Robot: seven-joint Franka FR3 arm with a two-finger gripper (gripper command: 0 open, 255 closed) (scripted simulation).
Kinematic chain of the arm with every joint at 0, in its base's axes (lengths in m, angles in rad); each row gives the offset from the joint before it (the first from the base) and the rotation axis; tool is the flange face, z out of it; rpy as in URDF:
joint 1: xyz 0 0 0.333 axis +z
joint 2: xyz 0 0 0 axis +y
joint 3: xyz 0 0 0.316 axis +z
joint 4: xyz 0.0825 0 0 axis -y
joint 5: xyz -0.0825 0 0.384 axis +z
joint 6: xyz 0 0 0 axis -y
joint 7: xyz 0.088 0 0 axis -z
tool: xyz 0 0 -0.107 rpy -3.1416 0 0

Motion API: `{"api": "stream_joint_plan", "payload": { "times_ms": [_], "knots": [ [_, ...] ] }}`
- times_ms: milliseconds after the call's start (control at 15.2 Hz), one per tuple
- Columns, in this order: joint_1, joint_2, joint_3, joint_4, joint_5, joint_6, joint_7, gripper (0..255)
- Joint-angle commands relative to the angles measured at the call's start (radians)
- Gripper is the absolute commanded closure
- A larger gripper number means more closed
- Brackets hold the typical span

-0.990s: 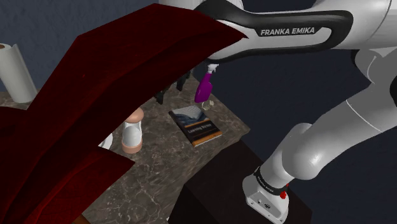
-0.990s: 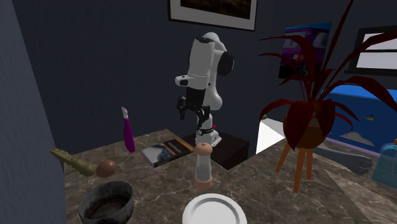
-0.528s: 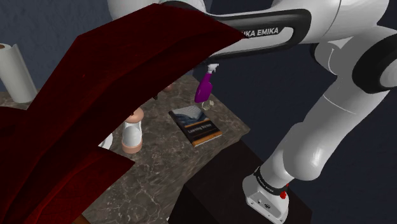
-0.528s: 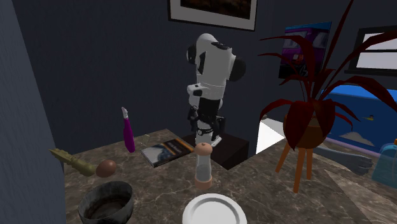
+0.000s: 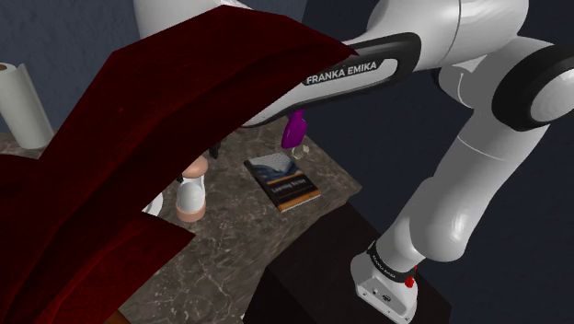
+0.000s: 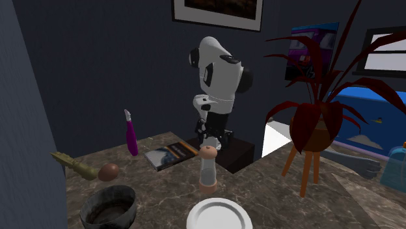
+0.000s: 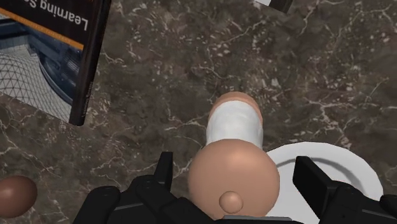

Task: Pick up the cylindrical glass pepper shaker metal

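Having swung forward since a second ago, spread jaws now flank the pepper shaker

Second exterior view, I see on the marble counter: plate at 6 o'clock, dark pot at 7, brown egg at 8, purple bottle at 9, book at its 4. Red plant at 3.

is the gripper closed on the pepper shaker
No, in the wrist view the gripper has its fingers apart on either side of the pepper shaker, with a gap on each side.
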Motion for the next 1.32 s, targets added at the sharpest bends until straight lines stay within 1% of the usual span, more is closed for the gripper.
{"api": "stream_joint_plan", "payload": {
  "times_ms": [0, 66, 132, 726, 1254],
  "knots": [
    [0.000, 0.005, -0.001, -0.016, -0.004, 0.020, 0.006, 0],
    [0.000, 0.005, -0.001, -0.017, -0.004, 0.020, 0.006, 0],
    [0.001, 0.005, 0.000, -0.017, -0.004, 0.020, 0.007, 255],
    [0.000, 0.005, -0.001, -0.016, -0.004, 0.020, 0.006, 255],
    [0.000, -0.017, 0.003, 0.067, 0.015, -0.078, -0.020, 255]
  ]
}}
